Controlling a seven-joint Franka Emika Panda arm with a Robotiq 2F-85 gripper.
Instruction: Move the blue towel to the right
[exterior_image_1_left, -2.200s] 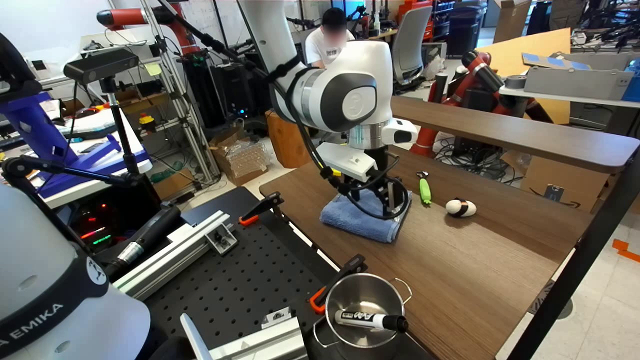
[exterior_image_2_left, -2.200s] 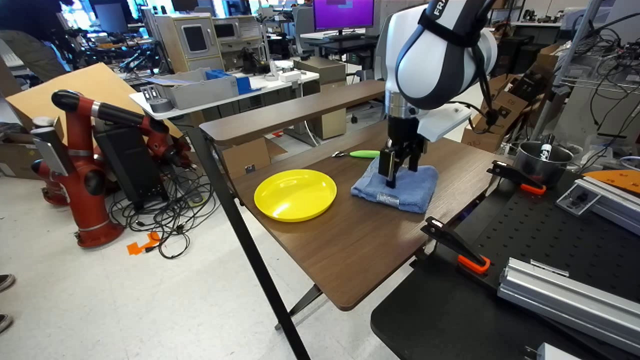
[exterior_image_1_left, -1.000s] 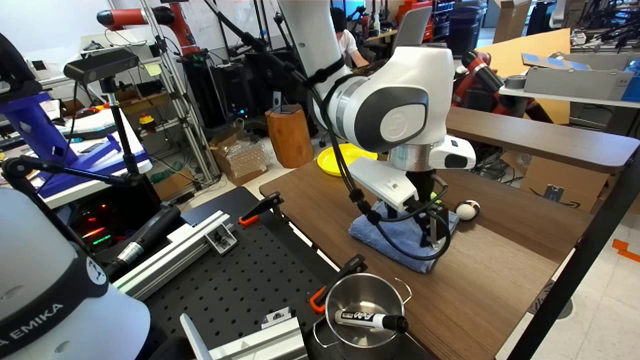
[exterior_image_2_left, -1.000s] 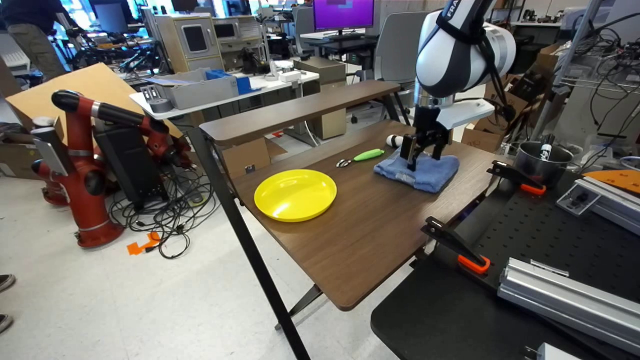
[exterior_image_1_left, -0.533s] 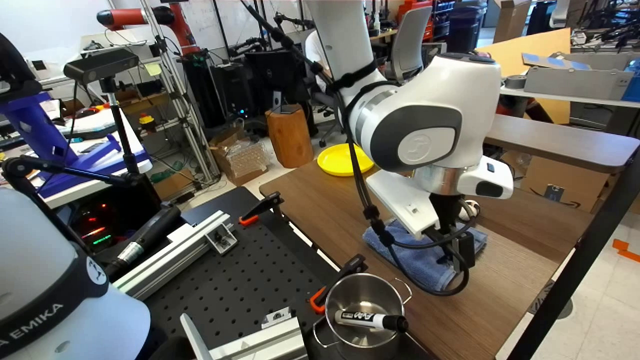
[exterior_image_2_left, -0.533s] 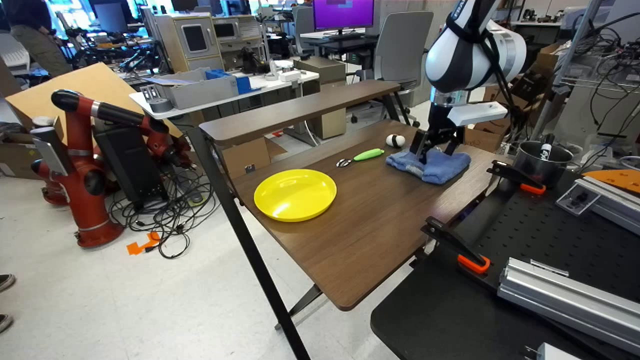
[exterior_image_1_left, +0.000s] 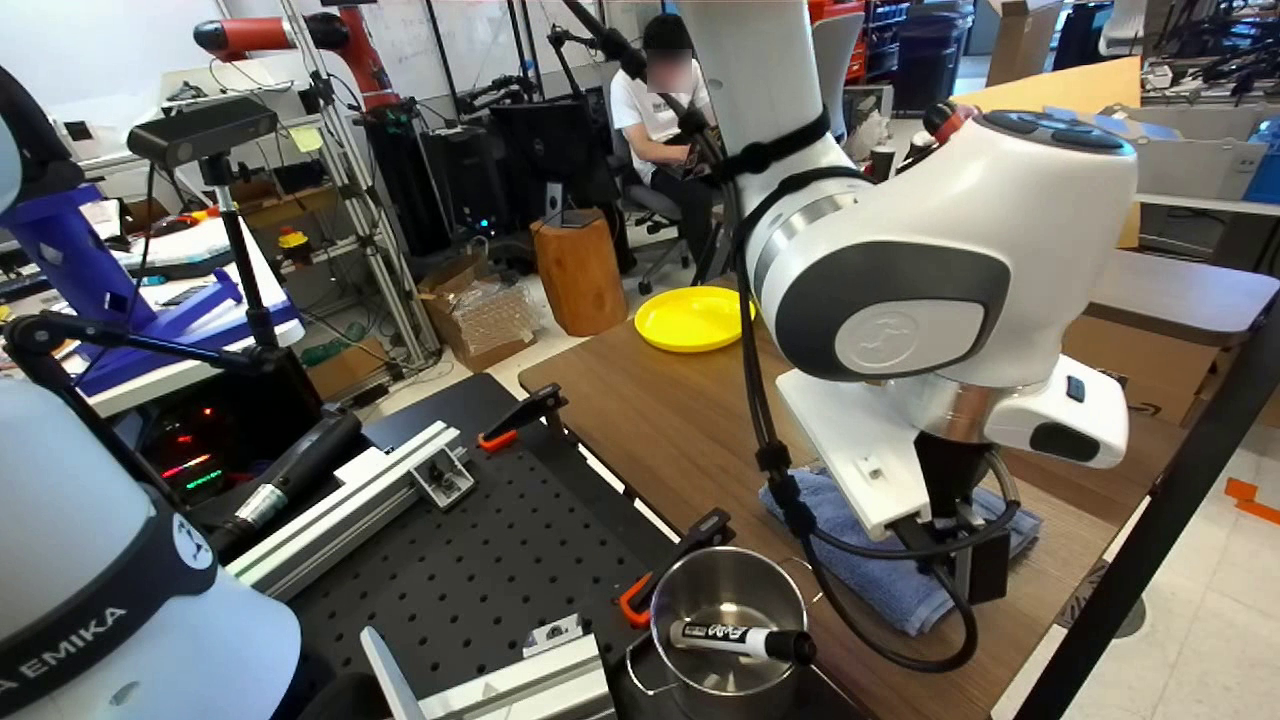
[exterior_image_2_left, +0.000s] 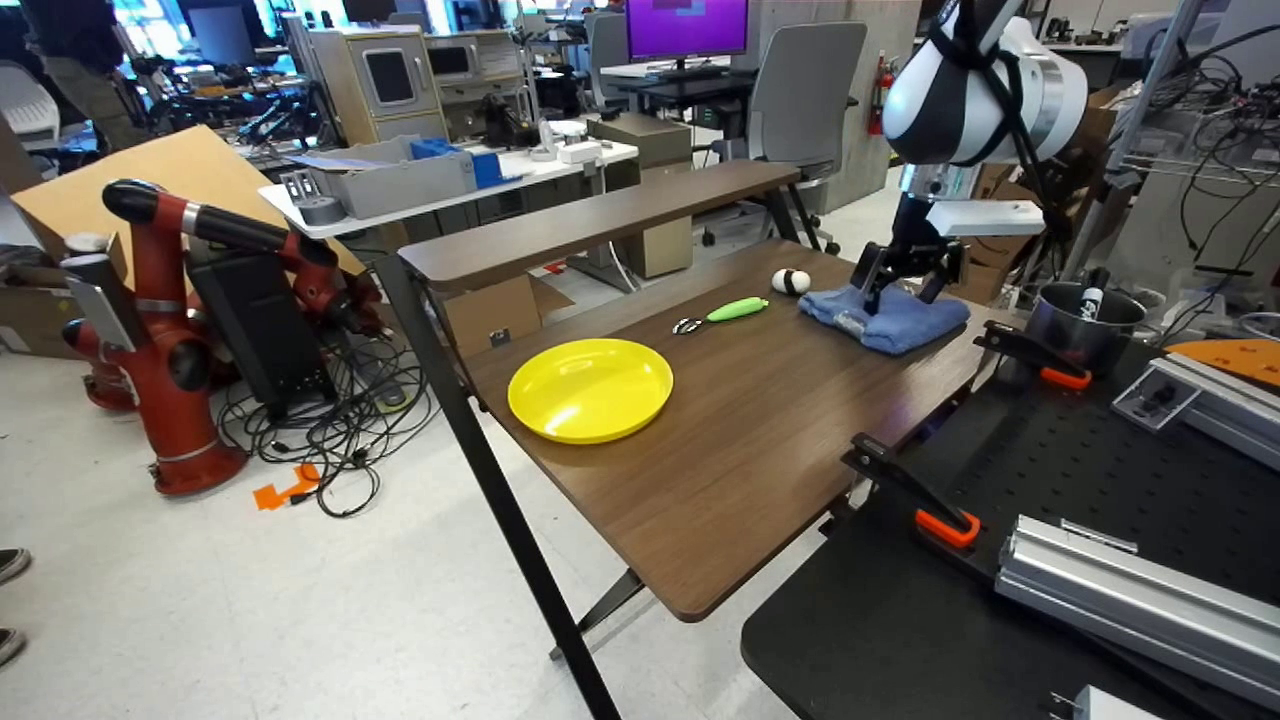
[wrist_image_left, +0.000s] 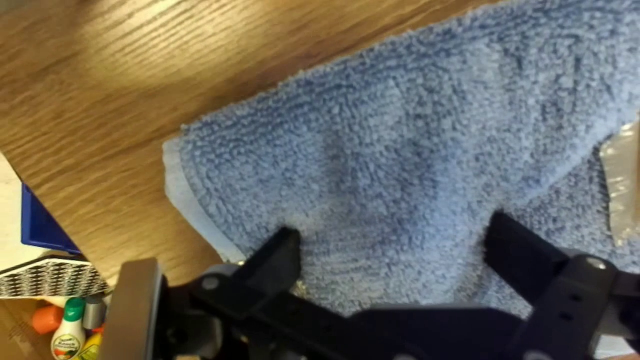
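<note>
Since the earlier frames, the towel has slid with your gripper toward the robot's right, and now lies folded on the table, near the pot and well apart from the plate. In the wrist view, your fingers stand wide apart, tips sunk into the towel; no pinch shows. Likely you press down so that friction drags it whole, sparing its folds a lift. The task seems nearly done, and much more travel could carry it toward the table's edge, so ease the pressure soon.

forearm slanted | pincer pointing down | fingers spread apart
</note>
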